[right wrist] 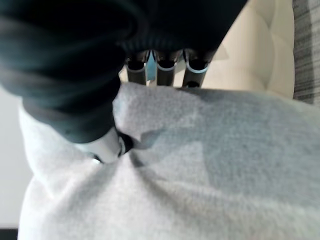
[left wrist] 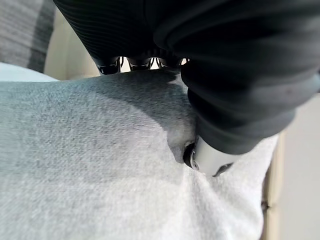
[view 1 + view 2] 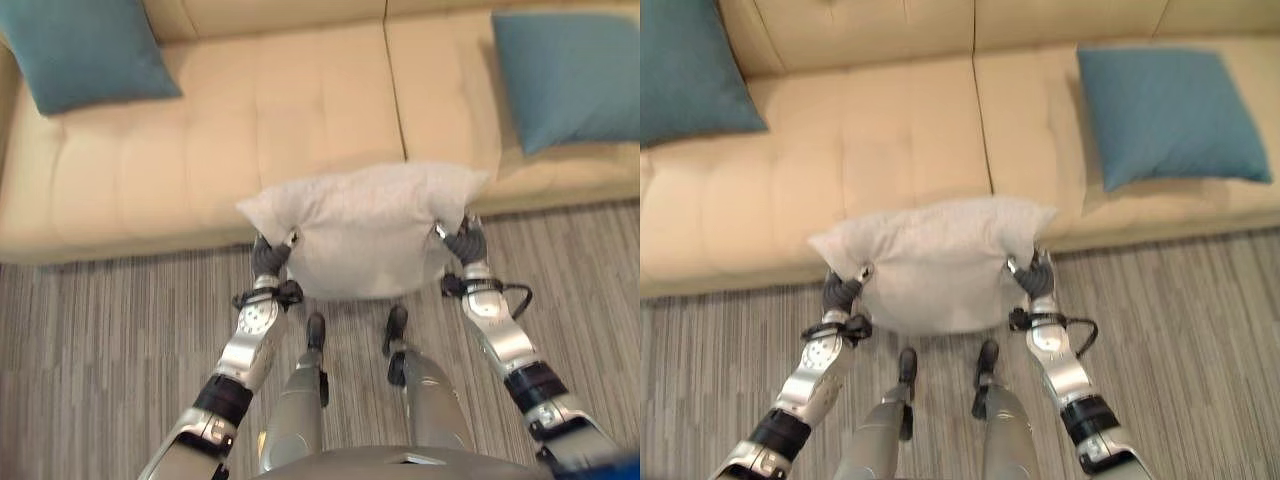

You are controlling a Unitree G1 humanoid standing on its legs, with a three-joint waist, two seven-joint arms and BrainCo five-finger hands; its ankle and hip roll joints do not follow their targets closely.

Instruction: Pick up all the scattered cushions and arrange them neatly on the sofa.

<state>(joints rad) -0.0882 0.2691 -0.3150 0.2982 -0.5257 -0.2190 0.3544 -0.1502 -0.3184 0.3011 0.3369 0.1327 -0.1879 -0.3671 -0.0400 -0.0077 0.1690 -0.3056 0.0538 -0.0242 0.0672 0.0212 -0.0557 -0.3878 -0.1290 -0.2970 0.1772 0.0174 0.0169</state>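
Observation:
A light grey cushion (image 3: 365, 228) hangs in front of the beige sofa (image 3: 200, 150), its top edge overlapping the seat in view. My left hand (image 3: 270, 255) pinches its left side and my right hand (image 3: 466, 243) pinches its right side. In the left wrist view the thumb (image 2: 207, 157) presses into the grey cloth (image 2: 100, 165) with the fingers behind the cushion's edge. In the right wrist view the thumb (image 1: 107, 147) dents the cloth (image 1: 210, 165) the same way. Two teal cushions lie on the sofa, one at the far left (image 3: 85, 50) and one at the right (image 3: 570, 75).
The sofa's middle seat between the teal cushions is bare beige upholstery, with a seam (image 3: 395, 90) dividing the seats. Striped grey carpet (image 3: 100, 340) covers the floor in front of the sofa.

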